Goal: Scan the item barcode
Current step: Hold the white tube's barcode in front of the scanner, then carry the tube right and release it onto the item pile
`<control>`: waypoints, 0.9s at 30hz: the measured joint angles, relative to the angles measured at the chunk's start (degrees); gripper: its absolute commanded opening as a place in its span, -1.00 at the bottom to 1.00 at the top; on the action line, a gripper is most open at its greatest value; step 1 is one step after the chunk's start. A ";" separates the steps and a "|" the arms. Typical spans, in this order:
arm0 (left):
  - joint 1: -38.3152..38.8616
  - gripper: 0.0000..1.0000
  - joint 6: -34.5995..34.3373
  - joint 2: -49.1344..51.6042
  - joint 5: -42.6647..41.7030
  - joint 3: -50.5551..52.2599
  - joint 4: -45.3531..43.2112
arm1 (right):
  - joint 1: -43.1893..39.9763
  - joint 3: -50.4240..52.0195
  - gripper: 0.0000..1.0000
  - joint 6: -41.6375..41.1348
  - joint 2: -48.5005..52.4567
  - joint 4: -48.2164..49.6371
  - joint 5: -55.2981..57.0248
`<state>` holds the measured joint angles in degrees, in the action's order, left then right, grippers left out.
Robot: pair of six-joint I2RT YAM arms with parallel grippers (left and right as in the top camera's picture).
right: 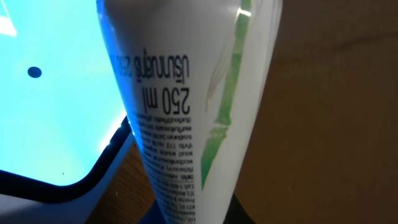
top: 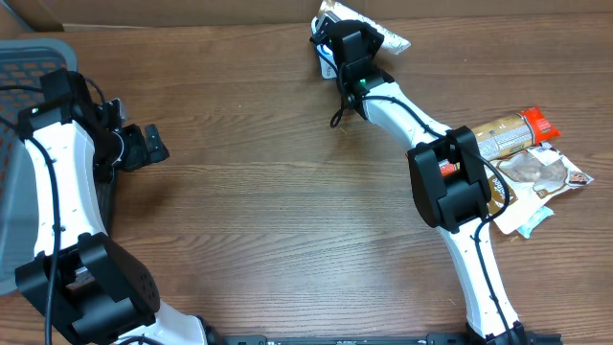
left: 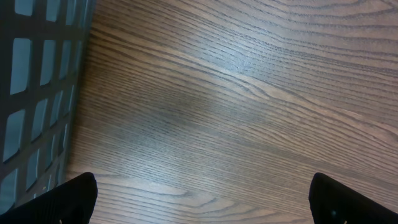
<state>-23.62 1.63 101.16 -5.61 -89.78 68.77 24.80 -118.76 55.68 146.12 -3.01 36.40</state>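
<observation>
The item is a white tube [right: 186,93] with a green bamboo drawing and fine black print. It fills the middle of the right wrist view, its narrow end down between the dark jaws. My right gripper [top: 347,46] is shut on it at the far middle of the table, where a white end of the tube [top: 391,42] sticks out to the right. Just left of the tube glows the scanner's cyan window [right: 50,93] in its dark frame. No barcode shows on the side I see. My left gripper [top: 144,146] [left: 208,205] hangs open over bare wood at the left.
A grey slatted basket [top: 29,57] [left: 31,93] stands at the left edge beside my left arm. Several flat packets lie at the right, among them a tan and red one [top: 522,134] and a clear pouch [top: 541,177]. A cardboard wall runs along the far edge.
</observation>
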 measured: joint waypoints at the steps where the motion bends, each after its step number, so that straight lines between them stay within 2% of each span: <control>1: 0.00 0.99 0.00 0.02 0.00 0.00 0.00 | -0.02 0.00 -0.93 0.02 0.00 0.00 0.02; 8: 0.00 0.99 0.00 0.00 0.00 0.00 0.00 | 0.00 0.00 -0.93 -2.14 -0.24 -3.37 0.02; 12: 0.00 0.99 0.00 0.02 -0.02 0.00 0.02 | 0.00 0.28 -0.92 -7.65 -3.37 -12.85 -0.46; 14: 0.00 0.99 0.00 0.02 0.00 0.00 0.02 | 0.09 0.44 -0.93 -12.74 -7.37 -21.27 -0.98; 16: 0.00 0.99 0.00 0.00 -0.02 0.00 0.00 | 0.13 0.61 -0.93 -20.72 -14.27 -32.76 -3.02; 19: 0.00 0.99 0.00 0.02 -0.02 0.00 0.02 | 0.15 0.70 -0.93 -32.52 -25.07 -44.74 -7.93; 22: 0.00 0.99 0.00 0.02 0.00 0.00 0.00 | -0.52 0.15 -0.93 -48.61 -38.91 -58.75 -15.43; 25: 0.00 0.99 0.00 0.02 0.00 0.00 0.00 | -3.61 -1.73 -0.93 -63.14 -49.20 -70.58 -20.74; 27: 0.00 0.99 0.00 0.02 0.00 0.00 0.00 | -7.28 -2.38 -0.93 -71.38 -52.48 -78.07 -22.23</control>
<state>-23.62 1.63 101.19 -5.61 -89.78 68.77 17.52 -121.14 -15.70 93.65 -81.08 14.17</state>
